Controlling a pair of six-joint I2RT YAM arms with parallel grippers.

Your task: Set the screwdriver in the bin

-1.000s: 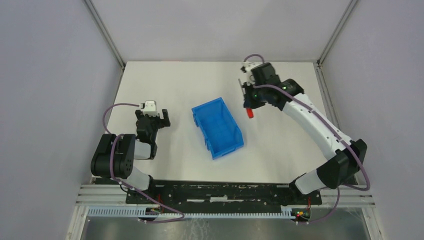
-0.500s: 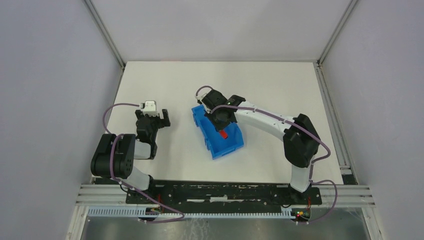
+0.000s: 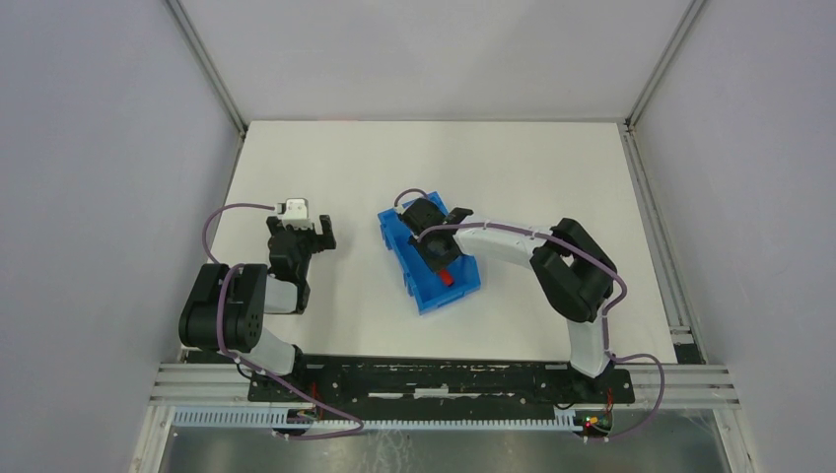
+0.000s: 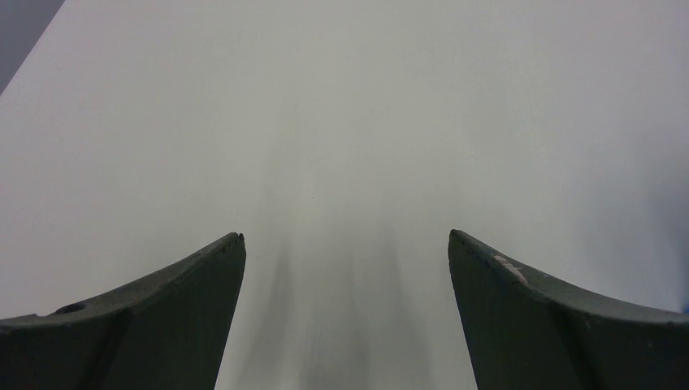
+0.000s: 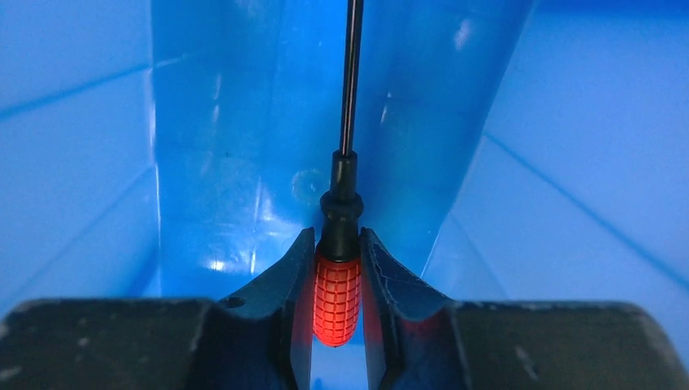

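Observation:
The blue bin (image 3: 439, 296) stands mid-table. My right gripper (image 3: 440, 262) reaches down inside it. In the right wrist view the right gripper (image 5: 337, 236) is opening around the screwdriver (image 5: 337, 296). Its fingers are parting on both sides of the red ribbed handle, and the thin black shaft points ahead along the blue bin floor (image 5: 569, 162). From above, only the red handle of the screwdriver (image 3: 447, 277) shows below the gripper. My left gripper (image 3: 313, 234) rests left of the bin, apart from it. The left wrist view shows the left gripper (image 4: 345, 236) open over bare table with nothing between its fingers.
The white table (image 3: 552, 168) is fenced by grey walls and metal corner posts. The right arm's elbow (image 3: 572, 266) folds over the table to the right of the bin. A black rail (image 3: 434, 379) runs along the near edge.
My right arm swung left from beside the bin to over it, then lowered into it, carrying the screwdriver. The left arm has not moved.

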